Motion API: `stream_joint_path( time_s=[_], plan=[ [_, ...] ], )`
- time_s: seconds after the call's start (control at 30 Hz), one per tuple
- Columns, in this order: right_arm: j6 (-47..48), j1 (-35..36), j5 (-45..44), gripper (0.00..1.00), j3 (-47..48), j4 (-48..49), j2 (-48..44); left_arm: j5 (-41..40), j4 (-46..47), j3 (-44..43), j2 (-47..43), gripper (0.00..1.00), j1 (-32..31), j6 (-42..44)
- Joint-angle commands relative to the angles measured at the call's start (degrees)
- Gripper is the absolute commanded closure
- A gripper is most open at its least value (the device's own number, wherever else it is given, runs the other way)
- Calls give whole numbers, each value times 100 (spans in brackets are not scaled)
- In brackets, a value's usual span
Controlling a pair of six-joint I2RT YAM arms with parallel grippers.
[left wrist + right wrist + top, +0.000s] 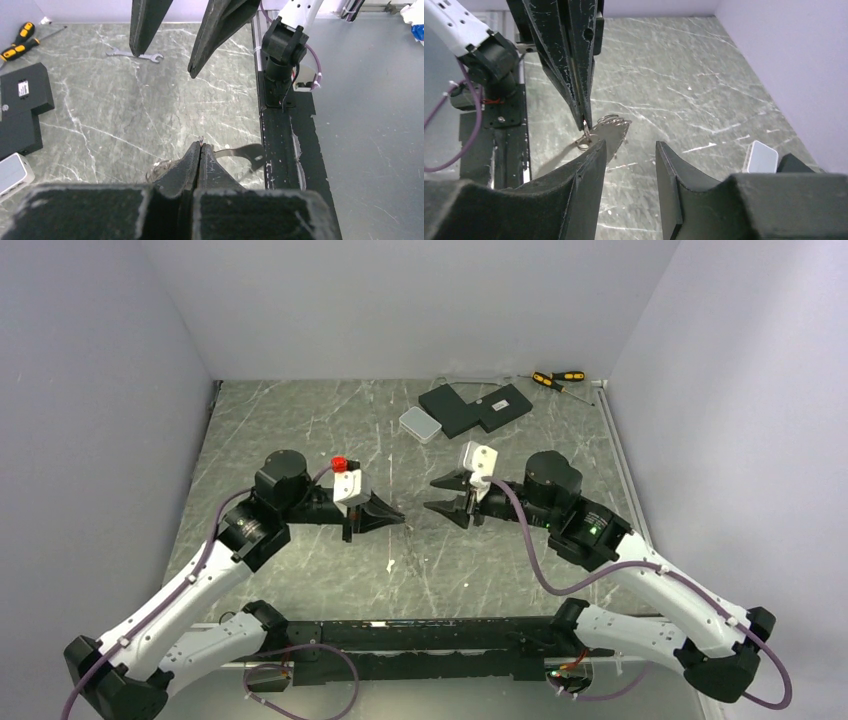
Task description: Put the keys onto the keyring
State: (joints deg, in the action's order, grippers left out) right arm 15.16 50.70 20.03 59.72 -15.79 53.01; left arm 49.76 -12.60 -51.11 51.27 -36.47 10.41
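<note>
My left gripper (201,146) is shut, and a sliver of silvery metal pokes out past its tip. From the right wrist view, its closed fingers (579,75) come down from above with a tiny silvery part of the keyring dangling from the tip. The keyring (613,119), a thin wire loop, sits just beyond that tip. It also peeks out beside the left finger as the keyring (159,170). My right gripper (630,147) is open and empty, a short gap away from the keyring. In the top view the left gripper (402,519) and right gripper (432,495) face each other tip to tip.
A small white box (420,423) and flat black boxes (478,406) lie at the back. Two screwdrivers (558,379) rest by the far wall. A thin wrench (135,54) lies on the marble. A black rail (420,635) runs along the near edge.
</note>
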Motion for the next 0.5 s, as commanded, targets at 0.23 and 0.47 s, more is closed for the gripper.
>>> stream_joint_path(
  time_s=[0.23, 0.47],
  plan=[
    [-870, -524, 1976, 57, -593, 1486, 138, 313, 1760, 457, -626, 100, 34, -641],
    [-1059, -671, 2448, 56, -655, 1827, 449, 354, 1982, 585, -824, 100, 35, -761]
  ],
)
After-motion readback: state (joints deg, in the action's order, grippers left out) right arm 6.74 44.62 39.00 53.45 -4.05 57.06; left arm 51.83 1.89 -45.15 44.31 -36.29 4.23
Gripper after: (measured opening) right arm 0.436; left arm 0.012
